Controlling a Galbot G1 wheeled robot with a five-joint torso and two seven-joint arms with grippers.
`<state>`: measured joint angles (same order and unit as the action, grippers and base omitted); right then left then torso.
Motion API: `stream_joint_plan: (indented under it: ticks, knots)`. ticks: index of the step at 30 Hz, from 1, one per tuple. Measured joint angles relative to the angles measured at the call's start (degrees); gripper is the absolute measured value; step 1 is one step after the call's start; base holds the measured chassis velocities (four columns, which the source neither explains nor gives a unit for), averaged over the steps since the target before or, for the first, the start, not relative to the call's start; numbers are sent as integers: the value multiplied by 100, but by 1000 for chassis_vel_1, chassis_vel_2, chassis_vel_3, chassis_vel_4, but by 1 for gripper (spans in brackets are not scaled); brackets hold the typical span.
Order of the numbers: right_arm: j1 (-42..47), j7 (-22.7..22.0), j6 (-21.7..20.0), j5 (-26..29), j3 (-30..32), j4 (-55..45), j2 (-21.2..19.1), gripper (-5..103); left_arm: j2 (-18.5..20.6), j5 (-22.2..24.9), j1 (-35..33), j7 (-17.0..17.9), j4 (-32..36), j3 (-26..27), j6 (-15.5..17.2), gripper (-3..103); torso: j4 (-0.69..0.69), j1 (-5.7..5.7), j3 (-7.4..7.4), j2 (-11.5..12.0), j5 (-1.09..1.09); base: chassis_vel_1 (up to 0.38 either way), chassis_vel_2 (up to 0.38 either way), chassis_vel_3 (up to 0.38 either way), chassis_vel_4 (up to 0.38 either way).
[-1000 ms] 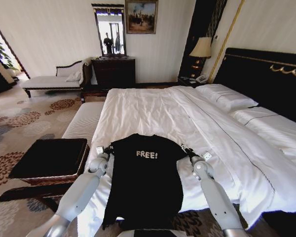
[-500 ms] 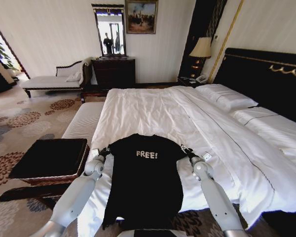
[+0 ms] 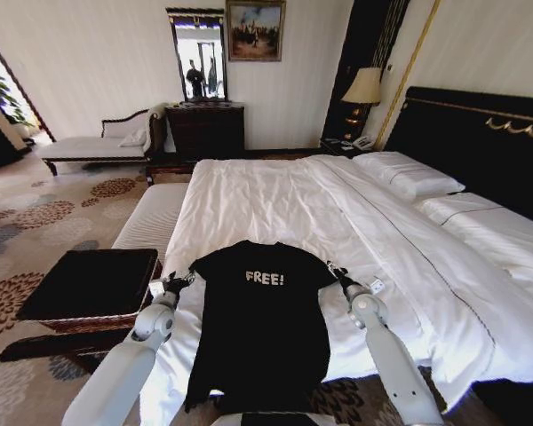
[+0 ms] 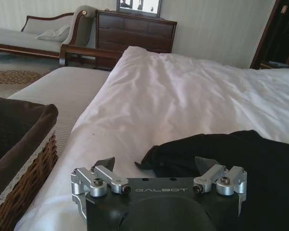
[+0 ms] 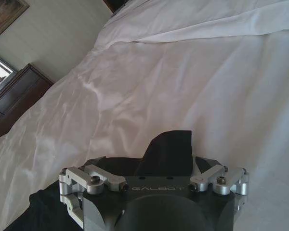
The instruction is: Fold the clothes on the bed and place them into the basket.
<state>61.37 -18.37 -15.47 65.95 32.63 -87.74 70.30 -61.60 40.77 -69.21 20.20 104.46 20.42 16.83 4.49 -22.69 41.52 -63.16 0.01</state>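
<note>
Meanwhile, the left gripper [image 3: 176, 284] has slid outward since a second ago, away from the T-shirt's [image 3: 262, 324] sleeve toward the bed's [image 3: 275, 200] edge, and the arm behind it now lies lower and farther to the robot's left. The right gripper [image 3: 338, 275] has hardly shifted; it stays at the other sleeve. The shirt itself lies where it did, though its left sleeve is now drawn out a little wider.

In the left wrist view the left gripper [image 4: 156, 166] has its fingers spread, with the black sleeve tip [image 4: 183, 154] lying on the duvet between them, not pinched. In the right wrist view the right gripper [image 5: 151, 163] is likewise spread, a flap of black cloth [image 5: 166, 151] standing up between the fingers; I cannot tell whether they touch it.

The T-shirt is black with white "FREE!" across the chest, spread flat and face up at the near side of the bed, collar toward the far side, hem hanging over the near edge. The cloth is mostly smooth, with slight ripples at the hem.

The basket [image 3: 89, 288] sits on a low dark wooden bench to the robot's left, just beside the bed, its dark top showing.
</note>
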Motion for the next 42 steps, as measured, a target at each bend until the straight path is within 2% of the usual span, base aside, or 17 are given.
stream_joint_plan:
  ticks: [1, 3, 4, 10, 12, 14, 18, 19, 21, 24, 28, 30, 33, 34, 37, 40, 42]
  knots:
    - [0, 0, 0, 0, 0, 0, 0, 100, 0, 0, 0, 0, 0, 0, 0, 90, 0, 0, 0, 0, 0, 0, 0, 0, 0]
    - [38, 1, 0, 17, 61, -22, 13, 100, -67, -76, -213, -2, 232, 33, -2, 98, -4, 0, 0, 0, 1, 0, 0, 0, 0]
    - [98, 7, 9, 50, 152, -60, 24, 100, -149, -293, -478, -30, 439, 45, -26, 100, -3, 0, 0, 0, 0, 0, 0, 0, 0]
    - [114, 160, 46, 134, 289, 130, -11, 100, -389, -798, -1152, -141, 728, 35, -136, 100, -2, 1, 0, 0, 1, 0, 0, 0, 0]
    - [48, 178, 48, 208, 312, 209, -8, 100, -421, -823, -1220, -147, 755, 26, -147, 100, -3, 1, 0, 0, 1, 0, 0, 0, 0]
    - [-162, 226, 22, 561, 337, 436, -7, 100, -467, -839, -1330, -153, 841, 6, -159, 100, -4, 1, 0, 0, -1, 0, 0, 0, 0]
    - [-381, 315, 8, 654, 273, 692, -12, 103, -471, -805, -1340, -149, 923, -9, -160, 100, -3, 0, 1, 0, -1, 0, 0, 0, 0]
    - [-427, 321, 7, 668, 264, 760, -7, 99, -470, -797, -1331, -144, 929, -12, -160, 100, -3, 0, 1, 0, -1, 0, 0, 0, 0]
    - [-449, 323, 5, 677, 261, 798, -5, 99, -469, -795, -1326, -143, 932, -15, -160, 100, -3, 0, 1, 0, 0, 0, 0, 0, 0]
    - [-497, 371, -6, 718, 251, 931, 11, 83, -458, -792, -1322, -133, 960, -47, -158, 100, -2, 0, 1, 0, 0, 0, 0, 0, 0]
    - [-487, 382, -6, 718, 256, 935, 21, 73, -453, -794, -1304, -108, 965, -76, -151, 100, -3, 0, 1, 0, -1, 0, 0, 0, 0]
    - [-462, 382, -6, 718, 258, 917, 21, 62, -447, -794, -1282, -98, 965, -87, -148, 100, -3, 0, 1, 0, -1, 0, 0, 0, 0]
    - [-428, 381, -6, 718, 262, 863, 20, 57, -440, -782, -1241, -78, 967, -91, -144, 100, -2, 0, 1, 0, -1, 0, 0, 0, 0]
    - [-410, 378, -6, 717, 262, 831, 19, 46, -438, -765, -1226, -63, 974, -91, -140, 100, -2, 0, 1, 0, -1, 0, 0, 0, 0]
    - [-405, 367, -7, 708, 262, 821, 19, 40, -435, -750, -1214, -48, 984, -90, -135, 100, -2, 0, 1, 0, 0, 0, 0, 0, 0]
    - [-413, 330, -7, 673, 260, 829, 24, 24, -424, -727, -1209, -25, 1016, -88, -117, 100, -3, 0, 1, 0, -1, 0, 0, 0, 0]
    - [-413, 328, -7, 670, 259, 829, 25, 24, -423, -725, -1210, -22, 1021, -87, -116, 100, -3, 0, 1, 0, -1, 0, 0, 0, 0]
